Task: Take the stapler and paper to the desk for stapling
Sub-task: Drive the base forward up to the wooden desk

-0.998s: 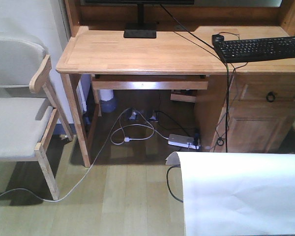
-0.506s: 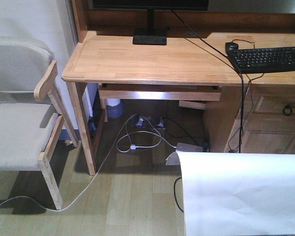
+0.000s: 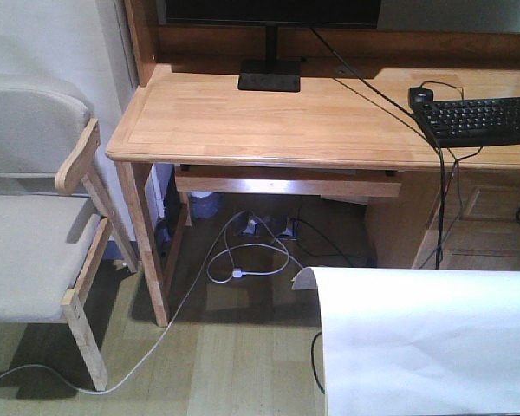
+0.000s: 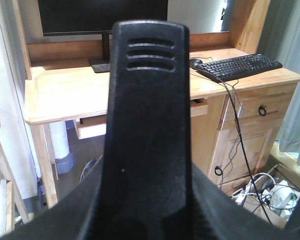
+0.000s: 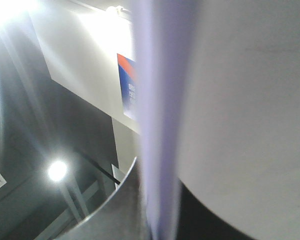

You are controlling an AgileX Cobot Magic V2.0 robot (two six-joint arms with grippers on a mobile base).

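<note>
The stapler is a black body with three ribbed slots that fills the middle of the left wrist view. My left gripper is shut on the stapler's lower part, with dark jaws on both sides. The paper is a large white sheet held out at the lower right of the front view. It shows edge-on in the right wrist view, and my right gripper is shut on it. The light-wood desk stands ahead; it also shows in the left wrist view.
On the desk are a monitor base, a black keyboard and a mouse. A pull-out tray hangs under the top. A grey padded chair stands at the left. Cables lie on the floor under the desk.
In the front view the desk has shifted down and a little to the right and looks nearer. The paper keeps its place at the lower right.
</note>
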